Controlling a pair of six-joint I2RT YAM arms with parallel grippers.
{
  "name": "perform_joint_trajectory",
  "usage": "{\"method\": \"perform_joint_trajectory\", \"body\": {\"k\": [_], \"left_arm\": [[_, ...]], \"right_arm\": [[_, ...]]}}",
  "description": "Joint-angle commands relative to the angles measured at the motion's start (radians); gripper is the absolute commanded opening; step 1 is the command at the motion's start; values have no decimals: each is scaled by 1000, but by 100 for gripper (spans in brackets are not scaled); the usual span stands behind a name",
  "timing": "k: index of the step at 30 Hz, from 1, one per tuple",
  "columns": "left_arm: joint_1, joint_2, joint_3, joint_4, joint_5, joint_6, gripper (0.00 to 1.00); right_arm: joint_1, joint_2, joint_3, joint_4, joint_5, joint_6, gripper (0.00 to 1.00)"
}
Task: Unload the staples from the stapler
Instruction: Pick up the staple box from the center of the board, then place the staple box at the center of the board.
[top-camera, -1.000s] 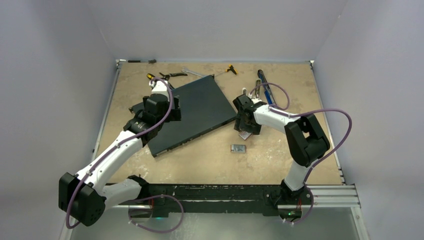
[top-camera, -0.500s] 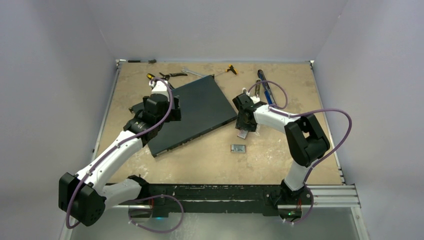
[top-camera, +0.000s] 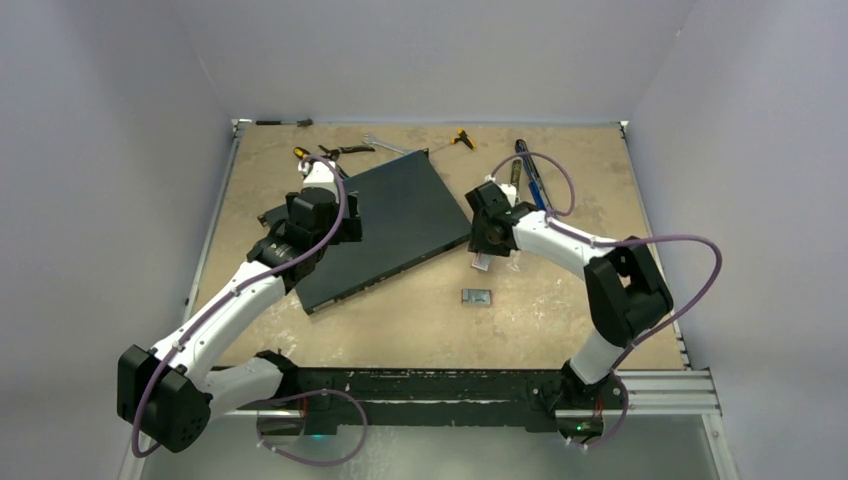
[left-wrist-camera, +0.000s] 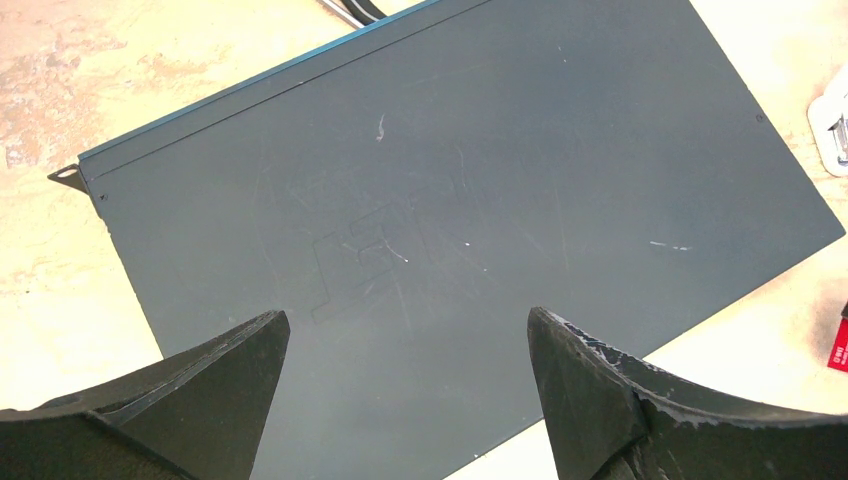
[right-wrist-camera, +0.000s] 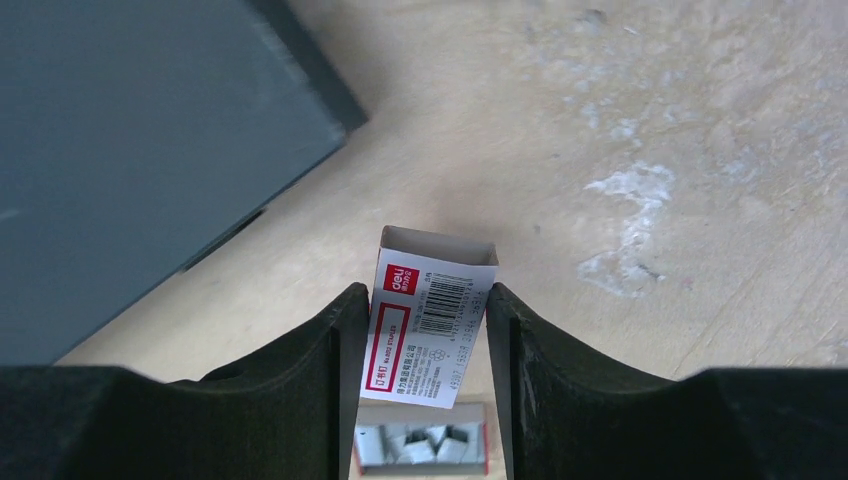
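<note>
Box (right-wrist-camera: 430, 325) in right pincer (right-wrist-camera: 425, 292), farther back

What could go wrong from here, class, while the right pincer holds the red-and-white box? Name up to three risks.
1. The right pincer grips the red-and-white box by its thin card sides, open end outward. The box may crush or slip.
2. The staples lie uncovered close by, so a dropped box could scatter them.
3. A corner of the dark flat panel sits near this pincer, and a sideways swing might strike it.
</note>
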Motion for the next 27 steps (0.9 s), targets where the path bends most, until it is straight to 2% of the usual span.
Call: {"method": "perform_joint_trajectory", "body": {"k": [1, 7, 14, 20, 22, 27], "left_arm": [[10, -13, 3, 37, 0, -6, 87], [12, -24, 6, 30, -31, -11, 87], [25, -167, -6, -13, -296, -72, 89], [25, -302, -33, -27, -383, -142, 89], [25, -323, -31, -43, -403, -155, 89], [24, -321, -7, -76, -406, -149, 90]], "right_arm": [[67, -86, 46, 11, -21, -77, 48], [211, -78, 65, 82, -87, -232, 49], [364, 14, 100, 149, -150, -426, 52], [426, 63, 118, 174, -101, -589, 55], [429, 59, 128, 173, -71, -600, 59], [428, -27, 84, 220, -93, -518, 79]]}}
